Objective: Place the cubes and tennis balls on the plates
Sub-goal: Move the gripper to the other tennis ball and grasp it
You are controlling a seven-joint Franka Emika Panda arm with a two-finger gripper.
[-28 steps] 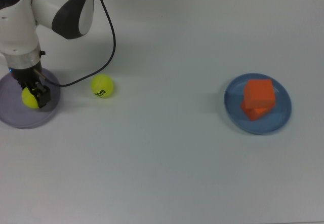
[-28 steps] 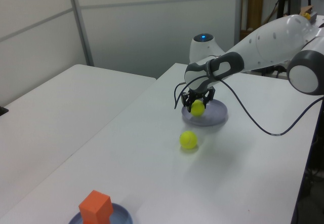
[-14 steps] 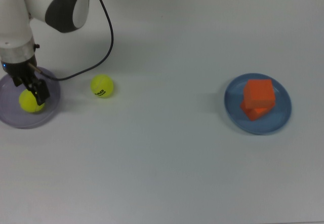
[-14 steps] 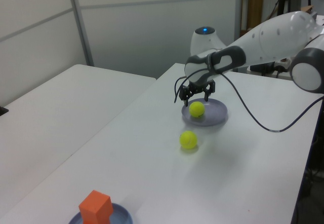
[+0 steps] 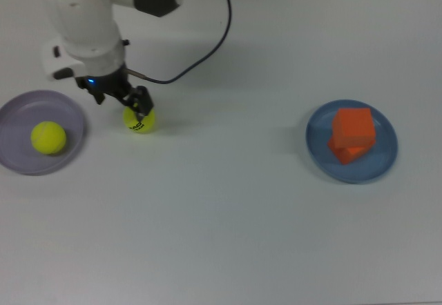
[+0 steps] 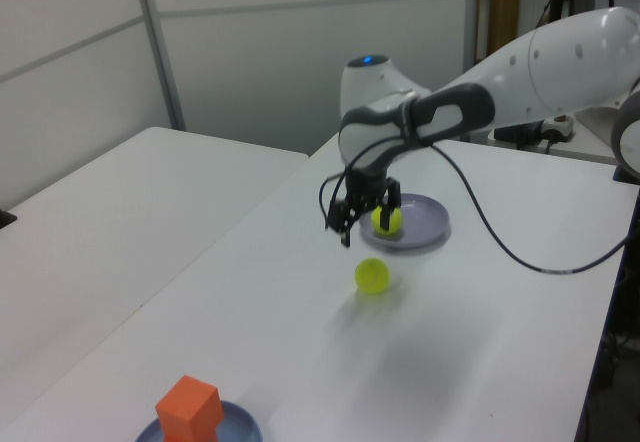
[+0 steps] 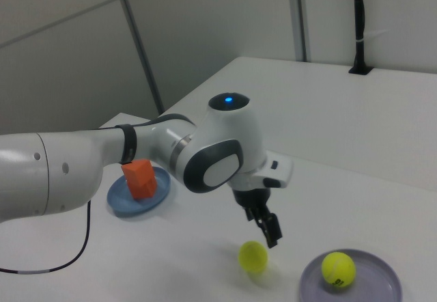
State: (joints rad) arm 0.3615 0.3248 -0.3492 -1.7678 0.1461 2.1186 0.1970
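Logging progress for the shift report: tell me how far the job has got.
Done: both cubes sit stacked on the blue plate, and one tennis ball lies on the lavender plate. In hand: nothing; the open gripper hovers over the second tennis ball. Left: that ball, on the bare table, needs plating.

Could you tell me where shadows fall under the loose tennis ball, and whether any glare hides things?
Left view: a soft grey shadow spreads on the table beside the loose tennis ball. Right view: a small dark patch sits directly under it. Top view: even light, no glare; the gripper overlaps the ball's upper edge.
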